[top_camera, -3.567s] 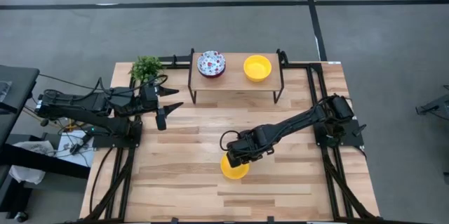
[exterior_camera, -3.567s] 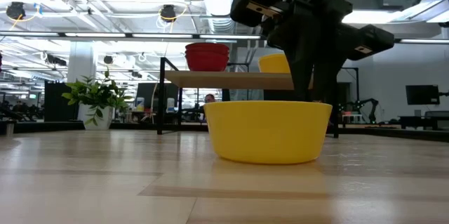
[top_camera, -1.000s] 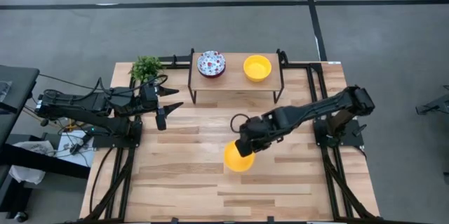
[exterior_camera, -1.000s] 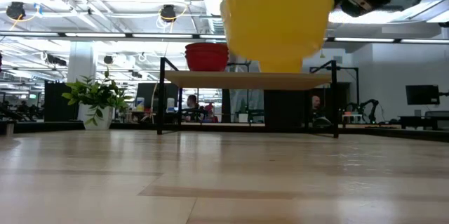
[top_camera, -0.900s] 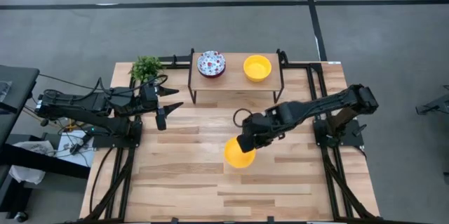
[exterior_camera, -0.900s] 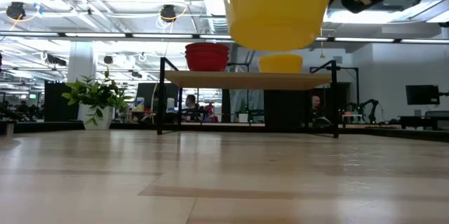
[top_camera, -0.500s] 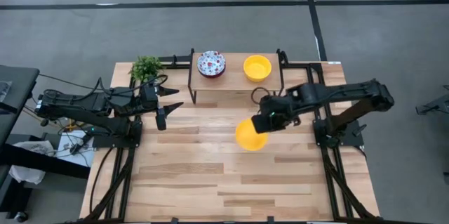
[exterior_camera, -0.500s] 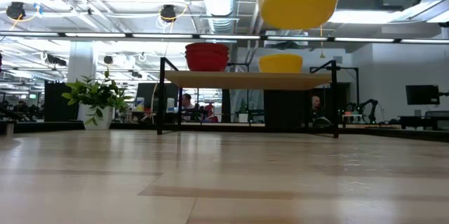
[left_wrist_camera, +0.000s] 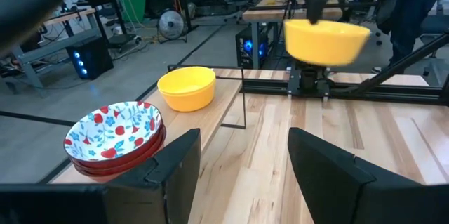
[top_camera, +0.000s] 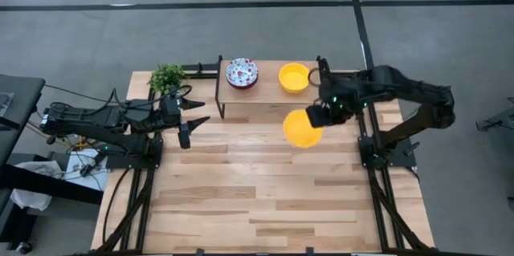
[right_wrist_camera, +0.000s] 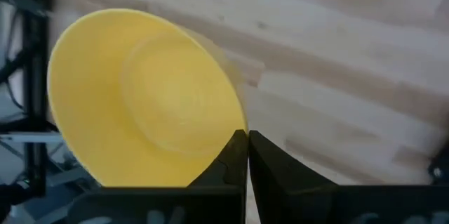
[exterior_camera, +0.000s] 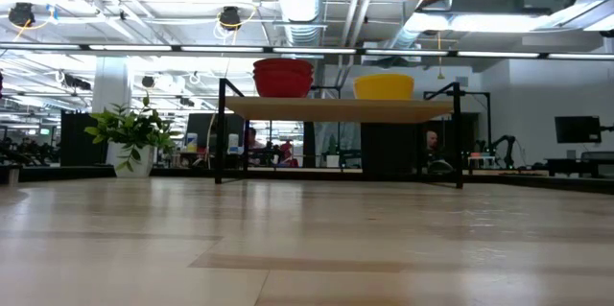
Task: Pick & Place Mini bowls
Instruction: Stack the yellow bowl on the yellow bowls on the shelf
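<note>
While right claw [top_camera: 319,116] pinches carried yellow bowl [top_camera: 303,128] by its rim near the shelf [top_camera: 269,89], slippage seems possible; left claw [top_camera: 193,116] idles, released.

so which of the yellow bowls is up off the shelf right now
The yellow bowl held in the right gripper, hanging in the air above the table. The other yellow bowl sits on the shelf beside the floral bowls.
</note>
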Robot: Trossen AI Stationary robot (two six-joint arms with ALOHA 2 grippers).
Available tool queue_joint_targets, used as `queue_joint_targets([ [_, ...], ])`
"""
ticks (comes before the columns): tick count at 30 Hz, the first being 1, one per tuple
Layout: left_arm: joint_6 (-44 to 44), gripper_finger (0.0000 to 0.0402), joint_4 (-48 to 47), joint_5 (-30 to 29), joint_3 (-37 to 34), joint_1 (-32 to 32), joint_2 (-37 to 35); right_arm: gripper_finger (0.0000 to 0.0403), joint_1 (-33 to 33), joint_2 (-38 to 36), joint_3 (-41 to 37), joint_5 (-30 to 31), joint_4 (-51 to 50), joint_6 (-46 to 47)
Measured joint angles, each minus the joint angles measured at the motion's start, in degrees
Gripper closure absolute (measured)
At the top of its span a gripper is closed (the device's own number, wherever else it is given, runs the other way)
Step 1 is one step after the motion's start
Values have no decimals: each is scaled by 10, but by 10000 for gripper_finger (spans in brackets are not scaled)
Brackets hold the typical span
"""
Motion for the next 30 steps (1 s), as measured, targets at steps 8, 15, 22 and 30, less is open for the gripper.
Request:
queue_joint_targets([
  [8, 0, 187, 4, 0, 0, 0, 0, 403, -129, 18, 59, -35, -32, -124],
  [15, 0, 187, 5, 0, 0, 0, 0, 403, -264, 82, 124, -99, -31, -274],
  [22, 0, 187, 5, 0, 0, 0, 0, 403, -359, 166, 206, -143, -30, -369],
  [30, 2, 187, 4, 0, 0, 0, 0, 403, -429, 236, 256, -165, -31, -419],
])
